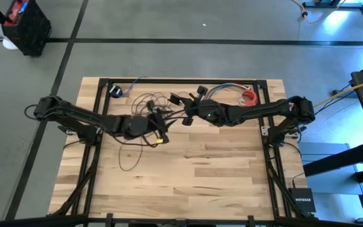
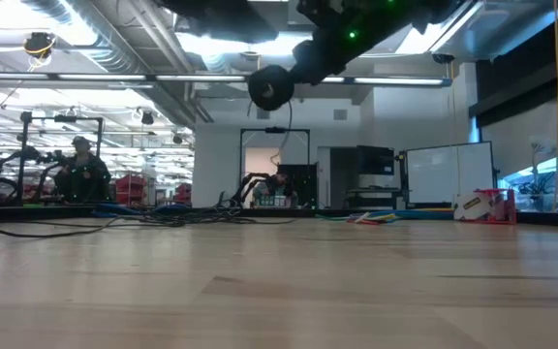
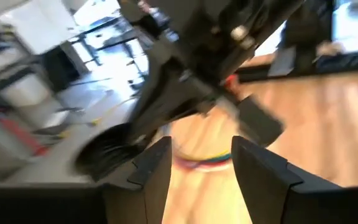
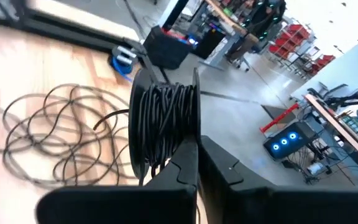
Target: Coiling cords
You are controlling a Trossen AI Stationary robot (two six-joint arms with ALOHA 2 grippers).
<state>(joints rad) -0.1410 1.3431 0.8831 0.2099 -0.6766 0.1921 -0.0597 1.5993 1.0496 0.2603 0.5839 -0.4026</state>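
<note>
Planks of pale wood make up the table (image 1: 194,170), which stands on a grey concrete floor (image 1: 169,60) crossed by dark lines. The thin dark brown-black cords (image 4: 48,140) sprawl in loose loops over the table's far half, with a wound bundle of the same wire (image 4: 163,121) clamped upright in the closed right gripper (image 4: 197,163) above the table's middle. The left gripper (image 3: 197,168) hangs beside it, fingers apart and empty. Beyond the table, the low view shows a bright workshop with a whiteboard (image 2: 439,174).
</note>
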